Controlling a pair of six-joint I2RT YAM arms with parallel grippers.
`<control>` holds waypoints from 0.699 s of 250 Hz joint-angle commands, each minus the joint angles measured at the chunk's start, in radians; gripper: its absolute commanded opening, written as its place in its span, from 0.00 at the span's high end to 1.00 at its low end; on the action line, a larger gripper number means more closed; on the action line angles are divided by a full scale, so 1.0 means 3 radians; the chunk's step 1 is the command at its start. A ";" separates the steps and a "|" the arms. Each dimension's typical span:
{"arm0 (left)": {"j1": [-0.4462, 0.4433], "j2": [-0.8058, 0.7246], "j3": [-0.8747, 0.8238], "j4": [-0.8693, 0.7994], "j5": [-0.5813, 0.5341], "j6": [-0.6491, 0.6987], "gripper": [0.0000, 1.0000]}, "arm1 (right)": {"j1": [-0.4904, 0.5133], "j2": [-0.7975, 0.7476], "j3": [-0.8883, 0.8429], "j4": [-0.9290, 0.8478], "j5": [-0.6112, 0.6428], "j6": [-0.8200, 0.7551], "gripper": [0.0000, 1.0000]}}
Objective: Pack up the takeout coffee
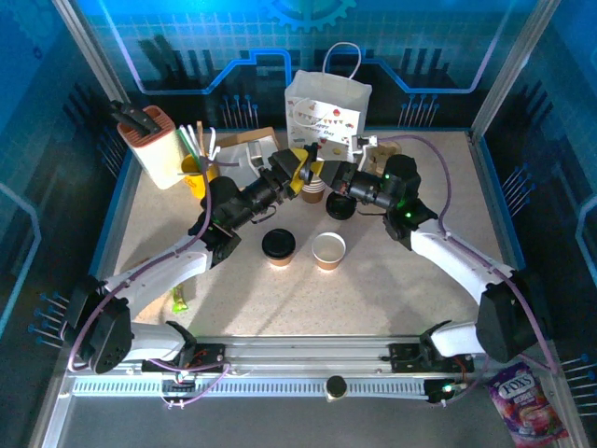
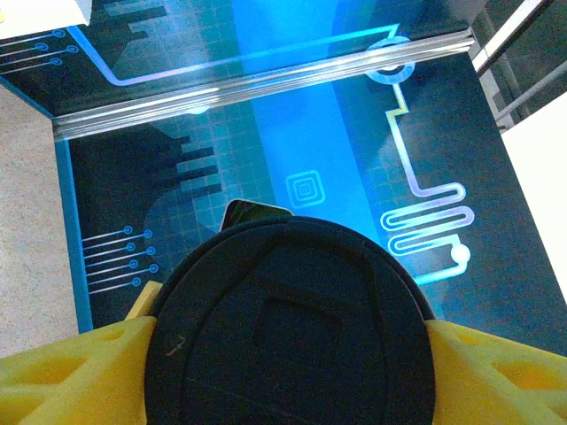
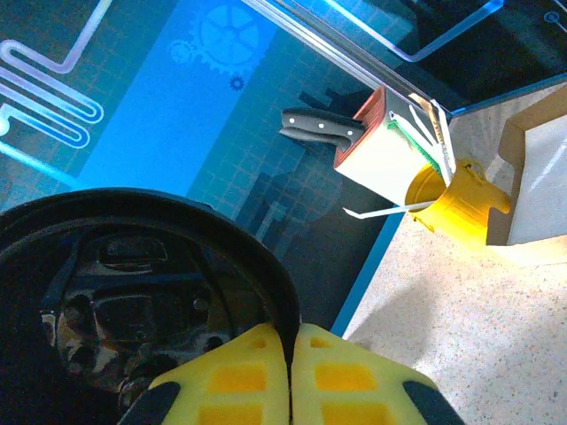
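Yellow moulded fingers (image 2: 80, 376) of the left gripper (image 2: 288, 335) stand apart, flanking a matte black lid (image 2: 292, 283); whether they squeeze it I cannot tell. The right gripper (image 3: 291, 341) pinches a glossy lid (image 3: 133, 292) by its thin rim. One lidded paper cup (image 1: 278, 245) and one open white-lined cup (image 1: 328, 250) stand on the speckled table (image 1: 233, 303).

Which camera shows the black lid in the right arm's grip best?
The right wrist view: the lid fills the lower left, close up, its rim pinched in the right gripper. The top view shows the lid small and dark, mid-table.
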 commanded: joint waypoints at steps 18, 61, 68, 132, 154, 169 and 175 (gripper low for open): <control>-0.0026 0.0001 -0.0042 0.0148 0.0003 0.0029 0.28 | 0.0049 0.0024 -0.0057 0.0029 0.0031 -0.0042 0.88; 0.0036 -0.0009 -0.0096 0.0129 -0.0052 0.0056 0.28 | 0.0015 -0.0040 -0.0086 -0.0087 0.0064 -0.0134 0.78; 0.0053 -0.0014 -0.0103 0.0124 -0.0051 0.0062 0.28 | 0.0002 -0.0055 -0.0097 -0.0094 0.0071 -0.0146 0.76; 0.0156 -0.0113 -0.0241 -0.0107 -0.0073 0.0340 0.28 | -0.0191 -0.0216 -0.0220 -0.0171 0.0044 -0.0213 0.62; 0.0153 -0.0234 -0.0297 -0.0521 -0.0105 0.0699 0.27 | -0.0318 -0.0342 -0.0222 -0.0410 0.0048 -0.0409 0.59; 0.0146 -0.0329 -0.0327 -0.0857 -0.0151 0.0980 0.27 | -0.0403 -0.0437 -0.0155 -0.0773 0.0122 -0.0683 0.57; 0.0130 -0.0366 -0.0341 -0.0991 -0.0180 0.1096 0.27 | -0.0433 -0.0468 -0.0100 -0.1022 0.0163 -0.0855 0.56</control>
